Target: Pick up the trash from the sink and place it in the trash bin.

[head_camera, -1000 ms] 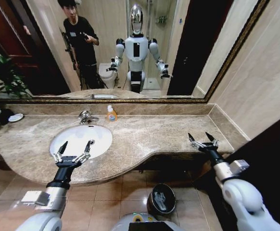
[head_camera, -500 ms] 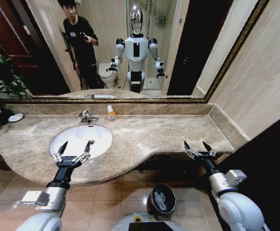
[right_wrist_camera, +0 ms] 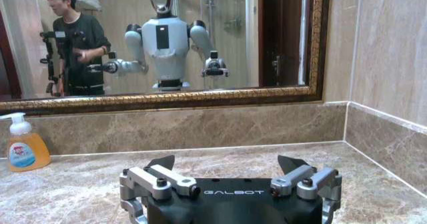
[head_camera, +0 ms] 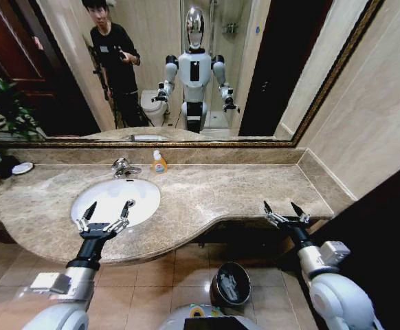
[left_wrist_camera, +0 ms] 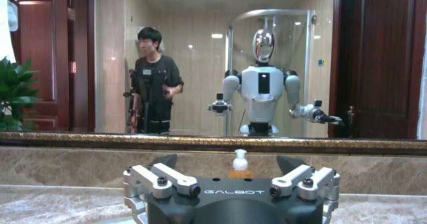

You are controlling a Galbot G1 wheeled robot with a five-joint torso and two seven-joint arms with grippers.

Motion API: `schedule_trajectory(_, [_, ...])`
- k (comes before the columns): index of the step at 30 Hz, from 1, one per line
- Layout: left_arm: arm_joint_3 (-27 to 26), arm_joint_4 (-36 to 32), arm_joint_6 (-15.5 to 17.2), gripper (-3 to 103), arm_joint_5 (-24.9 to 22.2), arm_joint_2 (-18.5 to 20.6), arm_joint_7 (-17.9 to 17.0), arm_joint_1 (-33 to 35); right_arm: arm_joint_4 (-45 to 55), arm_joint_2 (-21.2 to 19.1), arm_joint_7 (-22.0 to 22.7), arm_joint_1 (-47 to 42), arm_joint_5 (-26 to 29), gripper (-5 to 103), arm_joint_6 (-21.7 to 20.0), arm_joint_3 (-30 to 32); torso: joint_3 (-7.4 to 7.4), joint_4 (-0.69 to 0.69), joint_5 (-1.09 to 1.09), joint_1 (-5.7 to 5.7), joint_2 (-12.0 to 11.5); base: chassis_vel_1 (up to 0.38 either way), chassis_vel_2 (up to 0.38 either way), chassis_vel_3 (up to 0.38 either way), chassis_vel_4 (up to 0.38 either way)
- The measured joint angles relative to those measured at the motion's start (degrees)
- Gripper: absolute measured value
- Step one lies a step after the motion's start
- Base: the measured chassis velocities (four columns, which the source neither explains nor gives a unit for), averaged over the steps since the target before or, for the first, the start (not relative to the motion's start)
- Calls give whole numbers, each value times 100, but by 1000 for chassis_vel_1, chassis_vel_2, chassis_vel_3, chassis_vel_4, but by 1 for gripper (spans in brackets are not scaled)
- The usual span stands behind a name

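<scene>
Head view, left side: the left gripper [head_camera: 106,212] hangs over the front rim of the white oval ceramic sink [head_camera: 115,199], its two dark-tipped fingers [head_camera: 88,212] spread wide apart with nothing between them.
Sink: the basin is set in the beige-brown marble counter [head_camera: 214,192]; a chrome tap [head_camera: 122,166] stands at its back rim, and the bowl shows plain white, with no trash to be made out in it.
Soap: an orange-yellow pump soap bottle [head_camera: 159,163] stands upright on the counter just beside the tap, against the low marble back ledge.
Mirror: a gold-framed wall mirror [head_camera: 324,82] runs above the counter.
Floor: the small round trash bin with a shiny dark metal outside [head_camera: 230,283] stands on the beige tiles below the counter's front edge, between the two arms; pale shapes show inside it, too small to name.
Head view, right side: the right gripper [head_camera: 284,212] is at the counter's front edge near its right end, well apart from the sink, fingers [head_camera: 269,210] splayed wide and holding nothing.
Left wrist view: the left gripper [left_wrist_camera: 231,168] points toward the mirror, both fingertips parted wide, the soap bottle [left_wrist_camera: 239,166] seen between them farther off.
Right wrist view: the right gripper [right_wrist_camera: 228,165] faces the marble counter [right_wrist_camera: 87,174] and back ledge, fingers fully apart and empty; the soap bottle [right_wrist_camera: 24,150] stands well off to one side.
</scene>
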Motion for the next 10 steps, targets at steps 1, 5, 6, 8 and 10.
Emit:
schedule_trajectory(1, [0,0,0,100,0,0,0,0,-1,0,0,0,0,100,1,1,0,0,0,0,0,0,0,0,0])
schedule_trajectory(5, [0,0,0,100,0,0,0,0,-5,-2,-2,2,3,100,5,2,0,0,0,0,0,0,0,0,0])
schedule_trajectory(6, [0,0,0,100,0,0,0,0,-6,-2,-3,2,3,100,5,3,0,0,0,0,0,0,0,0,0])
schedule_trajectory(8, [0,0,0,100,0,0,0,0,-8,-3,-4,3,4,100,7,4,0,0,0,0,0,0,0,0,0])
schedule_trajectory(10, [0,0,0,100,0,0,0,0,-9,-3,-5,3,4,100,8,4,0,0,0,0,0,0,0,0,0])
